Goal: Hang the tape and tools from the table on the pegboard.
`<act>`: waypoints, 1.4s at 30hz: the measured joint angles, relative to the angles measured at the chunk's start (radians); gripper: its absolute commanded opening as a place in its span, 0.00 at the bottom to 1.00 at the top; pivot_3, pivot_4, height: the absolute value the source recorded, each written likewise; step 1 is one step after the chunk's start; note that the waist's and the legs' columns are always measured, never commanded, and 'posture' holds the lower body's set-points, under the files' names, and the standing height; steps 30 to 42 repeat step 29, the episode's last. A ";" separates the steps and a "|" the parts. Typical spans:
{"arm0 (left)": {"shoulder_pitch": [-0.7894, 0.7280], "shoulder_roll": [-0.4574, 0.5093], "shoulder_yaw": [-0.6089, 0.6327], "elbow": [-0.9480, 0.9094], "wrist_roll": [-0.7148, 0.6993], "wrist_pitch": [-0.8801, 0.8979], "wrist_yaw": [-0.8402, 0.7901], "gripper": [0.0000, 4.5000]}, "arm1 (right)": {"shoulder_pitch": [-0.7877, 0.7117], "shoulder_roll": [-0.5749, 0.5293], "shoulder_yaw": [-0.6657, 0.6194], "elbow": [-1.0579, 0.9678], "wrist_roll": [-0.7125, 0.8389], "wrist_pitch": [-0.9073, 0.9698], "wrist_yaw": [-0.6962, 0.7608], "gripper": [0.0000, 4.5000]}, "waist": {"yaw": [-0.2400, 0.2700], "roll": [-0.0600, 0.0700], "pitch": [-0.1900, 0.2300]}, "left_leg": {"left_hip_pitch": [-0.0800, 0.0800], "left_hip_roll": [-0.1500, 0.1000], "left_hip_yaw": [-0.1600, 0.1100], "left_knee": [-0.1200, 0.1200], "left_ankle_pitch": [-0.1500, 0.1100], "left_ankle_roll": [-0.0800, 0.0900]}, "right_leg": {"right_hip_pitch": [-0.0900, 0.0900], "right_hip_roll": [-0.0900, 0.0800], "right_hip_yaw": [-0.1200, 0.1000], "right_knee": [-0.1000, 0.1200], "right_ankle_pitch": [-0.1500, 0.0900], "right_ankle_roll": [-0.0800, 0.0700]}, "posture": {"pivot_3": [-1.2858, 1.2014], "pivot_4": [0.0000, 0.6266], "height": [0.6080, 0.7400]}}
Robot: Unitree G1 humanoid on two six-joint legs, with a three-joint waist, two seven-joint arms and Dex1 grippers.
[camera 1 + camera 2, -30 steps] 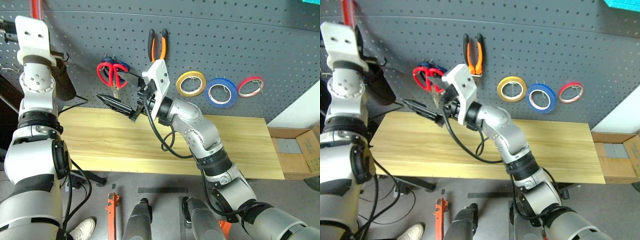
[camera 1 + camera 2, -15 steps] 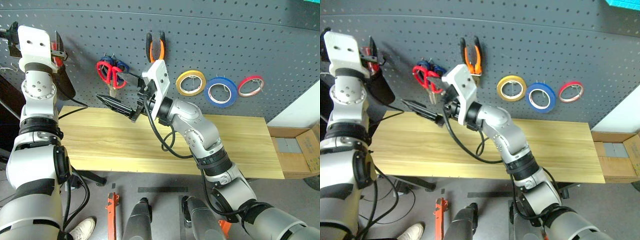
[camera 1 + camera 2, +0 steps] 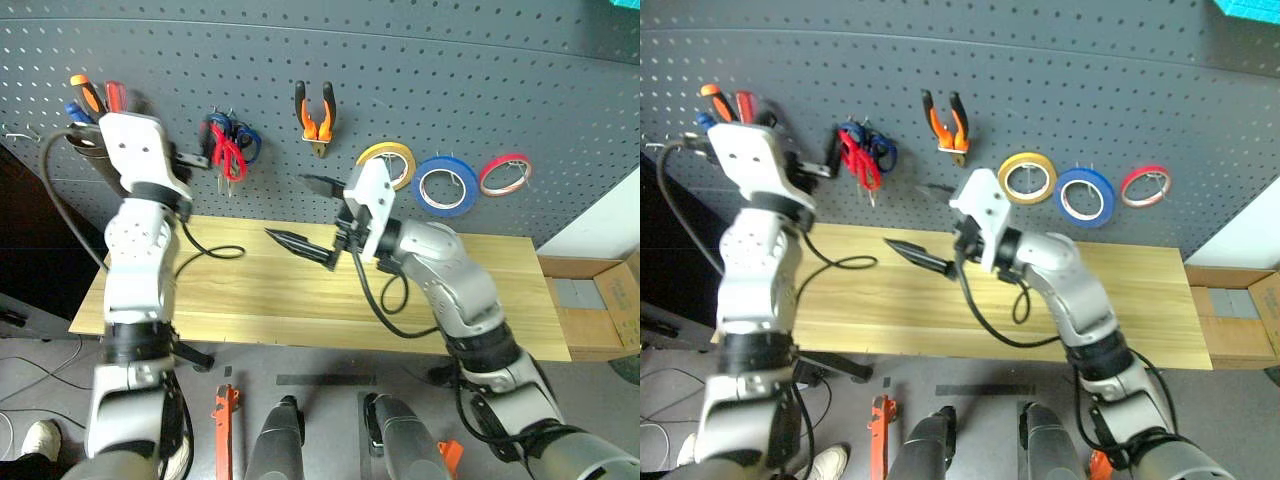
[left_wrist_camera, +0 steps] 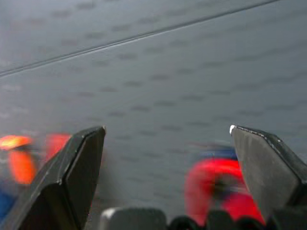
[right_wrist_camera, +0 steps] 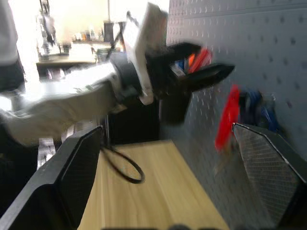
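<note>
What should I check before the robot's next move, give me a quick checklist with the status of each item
1. Blue tape hanging on the pegboard: ok.
2. Pliers hanging on the pegboard: ok.
3. Red-handled scissors hanging on the pegboard: ok.
4. Red-handled screwdriver up at the pegboard with the other screwdrivers: ok; how it is held there, cannot tell.
5. Left gripper open and holding nothing: ok.
6. Right gripper open and holding nothing: ok.

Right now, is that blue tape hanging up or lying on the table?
Hanging. The blue tape is up on the pegboard, above the table.
</note>
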 measured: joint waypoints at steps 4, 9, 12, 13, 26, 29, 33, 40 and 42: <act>0.141 -0.082 -0.089 -0.254 0.031 0.172 0.044 0.99 | 0.152 -0.126 0.032 -0.079 -0.074 -0.029 0.016 1.00 | -0.002 0.000 -0.024 | 0.003 0.000 0.002 0.001 0.000 -0.001 | 0.002 0.001 0.001 -0.002 0.000 0.000 | 0.49 0.17 1.00; 0.215 -0.190 -0.139 -0.366 0.068 0.277 0.101 0.99 | 0.244 -0.130 0.035 -0.082 -0.121 -0.067 -0.028 1.00 | -0.018 0.001 -0.064 | 0.015 0.002 0.005 0.001 0.002 -0.002 | 0.013 0.004 0.004 -0.002 0.001 0.003 | 0.49 0.11 1.00; 0.304 -0.244 -0.156 -0.344 0.066 0.296 0.098 0.99 | 0.288 -0.092 0.013 -0.055 -0.132 -0.063 -0.097 1.00 | -0.027 0.003 -0.097 | 0.026 0.002 0.007 0.000 0.002 -0.002 | 0.025 0.004 0.005 -0.006 -0.003 -0.003 | 0.48 0.08 1.00; 0.334 -0.262 -0.154 -0.304 0.058 0.309 0.096 0.99 | 0.293 -0.085 0.005 -0.028 -0.152 -0.053 -0.131 1.00 | -0.033 0.004 -0.106 | 0.031 0.002 0.008 0.000 0.002 -0.001 | 0.030 0.004 0.006 -0.008 -0.003 -0.003 | 0.48 0.08 1.00; 0.356 -0.211 -0.045 0.117 0.001 0.302 -0.076 0.99 | 0.303 0.027 -0.209 0.204 -0.239 0.196 -0.530 1.00 | -0.061 0.015 -0.162 | 0.031 0.005 0.013 -0.003 -0.002 0.004 | 0.037 0.002 0.005 -0.033 0.007 0.004 | 0.48 0.05 1.00; 0.351 -0.200 -0.042 0.163 -0.002 0.286 -0.123 0.99 | 0.330 0.033 -0.239 0.213 -0.241 0.209 -0.570 1.00 | -0.063 0.015 -0.163 | 0.032 0.006 0.013 -0.006 -0.002 0.004 | 0.037 0.003 0.005 -0.031 0.005 0.001 | 0.48 0.04 1.00; 0.351 -0.200 -0.042 0.163 -0.002 0.286 -0.123 0.99 | 0.330 0.033 -0.239 0.213 -0.241 0.209 -0.570 1.00 | -0.063 0.015 -0.163 | 0.032 0.006 0.013 -0.006 -0.002 0.004 | 0.037 0.003 0.005 -0.031 0.005 0.001 | 0.48 0.04 1.00; 0.351 -0.200 -0.042 0.163 -0.002 0.286 -0.123 0.99 | 0.330 0.033 -0.239 0.213 -0.241 0.209 -0.570 1.00 | -0.063 0.015 -0.163 | 0.032 0.006 0.013 -0.006 -0.002 0.004 | 0.037 0.003 0.005 -0.031 0.005 0.001 | 0.48 0.04 1.00; 0.351 -0.200 -0.042 0.163 -0.002 0.286 -0.123 0.99 | 0.330 0.033 -0.239 0.213 -0.241 0.209 -0.570 1.00 | -0.063 0.015 -0.163 | 0.032 0.006 0.013 -0.006 -0.002 0.004 | 0.037 0.003 0.005 -0.031 0.005 0.001 | 0.48 0.04 1.00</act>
